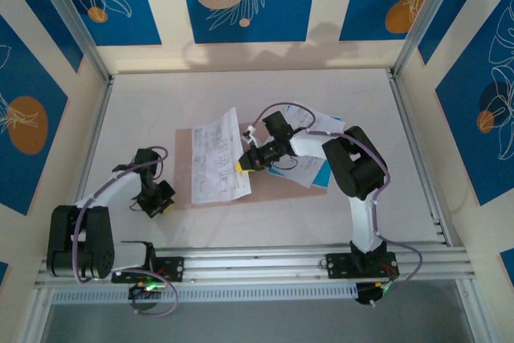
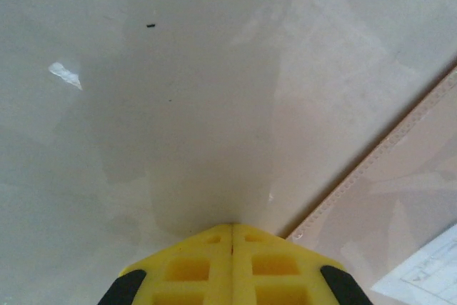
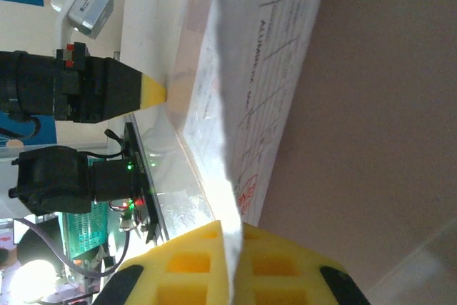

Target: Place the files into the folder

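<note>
Two arms: right gripper [image 1: 245, 163], reaching left at frame centre, pinches a white printed paper sheet [image 1: 215, 158] over the pinkish-tan card folder [image 1: 275, 186]; left gripper [image 1: 158, 202], lower left, clenched empty.

The folder [image 1: 277, 190] is pinkish-tan; the files [image 1: 217, 158] are white with black print, one sheet [image 1: 320, 174] cyan; the table [image 1: 161, 110] off-white.

Folder and files, mid-table
Pinkish-tan folder [image 1: 277, 186] lies flat. One printed sheet [image 1: 218, 157] covers its left half; white sheets [image 1: 309, 122] and cyan sheet [image 1: 317, 173] overlap its right end.
</note>
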Action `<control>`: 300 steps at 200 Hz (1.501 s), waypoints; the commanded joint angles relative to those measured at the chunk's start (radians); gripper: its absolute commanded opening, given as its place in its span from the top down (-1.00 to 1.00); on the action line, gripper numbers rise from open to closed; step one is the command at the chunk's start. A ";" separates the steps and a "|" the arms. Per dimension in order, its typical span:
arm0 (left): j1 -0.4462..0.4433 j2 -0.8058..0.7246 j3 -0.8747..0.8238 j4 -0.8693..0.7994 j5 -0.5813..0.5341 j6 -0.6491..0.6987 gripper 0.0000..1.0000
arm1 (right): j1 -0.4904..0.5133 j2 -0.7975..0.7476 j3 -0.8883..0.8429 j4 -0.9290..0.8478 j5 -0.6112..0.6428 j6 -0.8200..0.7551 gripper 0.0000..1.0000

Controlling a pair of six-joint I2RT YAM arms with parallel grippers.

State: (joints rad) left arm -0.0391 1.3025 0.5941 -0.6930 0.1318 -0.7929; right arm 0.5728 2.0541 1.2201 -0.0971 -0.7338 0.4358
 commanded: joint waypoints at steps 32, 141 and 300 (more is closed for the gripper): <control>0.007 0.040 -0.024 0.067 0.055 0.018 1.00 | 0.021 0.048 0.008 0.126 -0.020 0.123 1.00; 0.007 0.034 -0.031 0.067 0.065 0.017 1.00 | 0.064 0.079 -0.024 0.229 0.020 0.222 1.00; 0.005 0.044 -0.019 0.065 0.072 0.024 1.00 | 0.096 0.087 -0.067 0.312 0.056 0.296 1.00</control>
State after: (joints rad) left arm -0.0364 1.3056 0.5968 -0.6960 0.1406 -0.7830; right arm 0.6556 2.1193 1.1629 0.2035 -0.6720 0.7242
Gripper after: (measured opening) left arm 0.041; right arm 0.064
